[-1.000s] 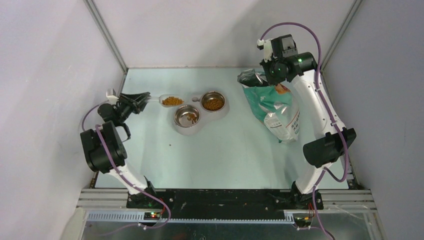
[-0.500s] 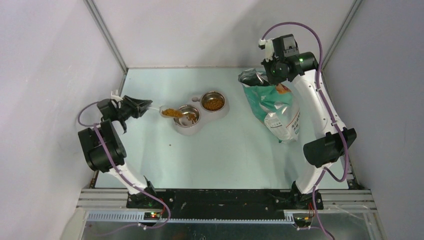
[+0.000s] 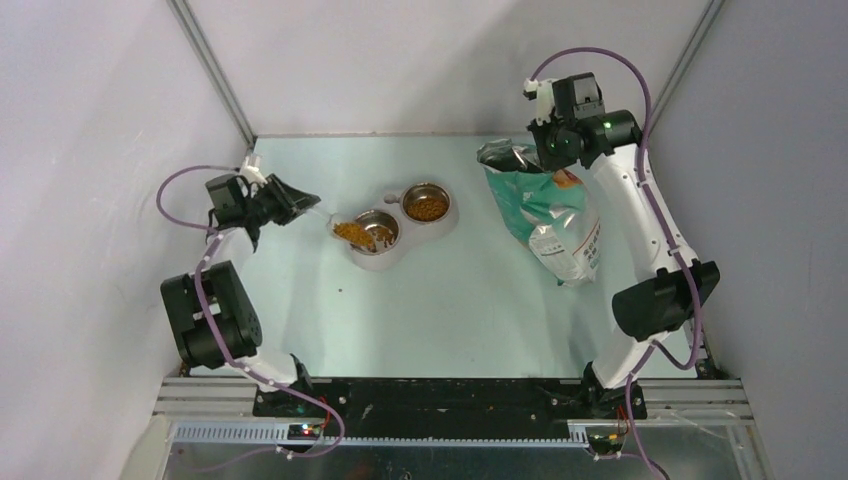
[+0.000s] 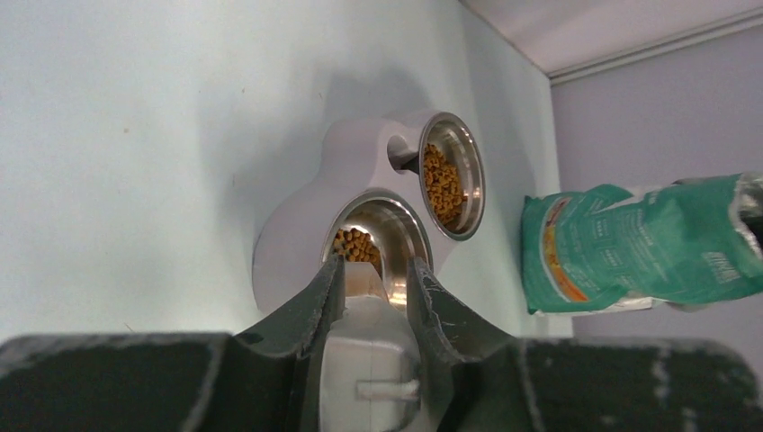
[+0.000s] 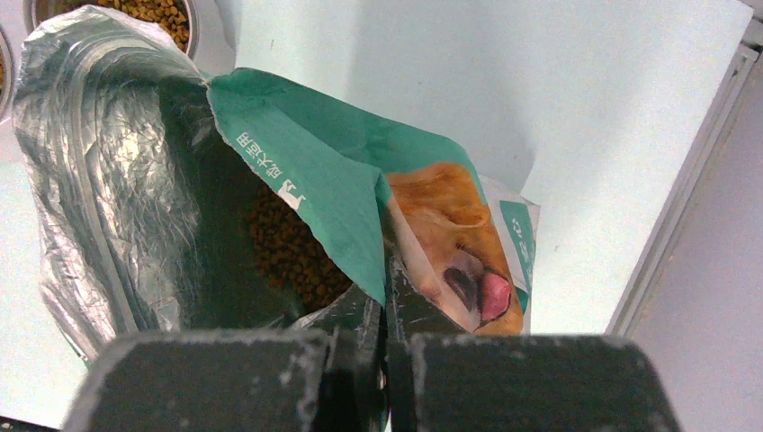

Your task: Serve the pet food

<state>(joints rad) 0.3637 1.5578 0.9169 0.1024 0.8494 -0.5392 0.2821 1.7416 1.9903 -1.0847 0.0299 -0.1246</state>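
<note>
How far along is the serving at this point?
Done: the far steel bowl holds pet food. In hand: the left pincer tips the clear scoop into the near steel bowl, only partly filled; the right pincer pinches the bag open. Left: emptying the scoop.

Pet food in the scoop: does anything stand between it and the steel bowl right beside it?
Nothing visible does. The pet food lies in the clear scoop held by the left tool, its lip at the open rim of the nearer steel bowl. The bag stands off to the right.
</note>
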